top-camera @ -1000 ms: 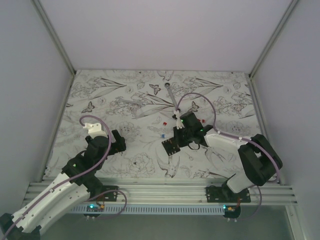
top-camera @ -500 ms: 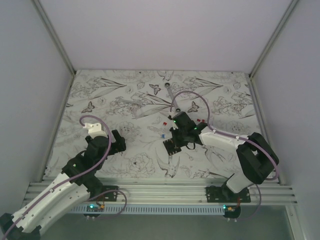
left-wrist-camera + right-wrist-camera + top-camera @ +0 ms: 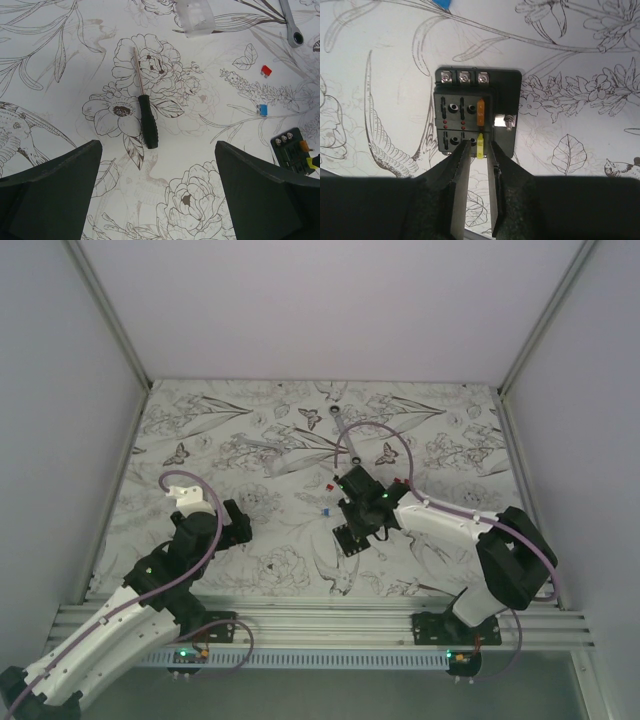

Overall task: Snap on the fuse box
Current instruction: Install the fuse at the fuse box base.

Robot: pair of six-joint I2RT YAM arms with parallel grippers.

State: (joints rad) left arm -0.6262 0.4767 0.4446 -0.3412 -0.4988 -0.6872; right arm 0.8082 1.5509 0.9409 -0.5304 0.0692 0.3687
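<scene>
The fuse box (image 3: pixel 470 115) is a black squarish block lying flat on the flowered mat, with an orange fuse (image 3: pixel 480 112) and a yellow fuse (image 3: pixel 479 146) standing in its slots and no cover on it. My right gripper (image 3: pixel 479 145) hangs tilted over the fuse box (image 3: pixel 347 537). Its jaws stand a little apart on either side of the yellow fuse, with a sliver of gap on each side. My left gripper (image 3: pixel 157 150) is wide open over bare mat at the left, nothing between its fingers. The fuse box (image 3: pixel 292 150) shows at its right edge.
A clear plastic cover (image 3: pixel 196 17) lies on the far mat. A black-handled screwdriver (image 3: pixel 147 125) lies in front of the left gripper. A wrench (image 3: pixel 291 22) is at the back. A loose red fuse (image 3: pixel 266 70) and blue fuse (image 3: pixel 262 110) lie left of the box.
The right gripper has shifted only slightly over the fuse box, and its jaws have parted slightly from shut. The left arm has not moved.
</scene>
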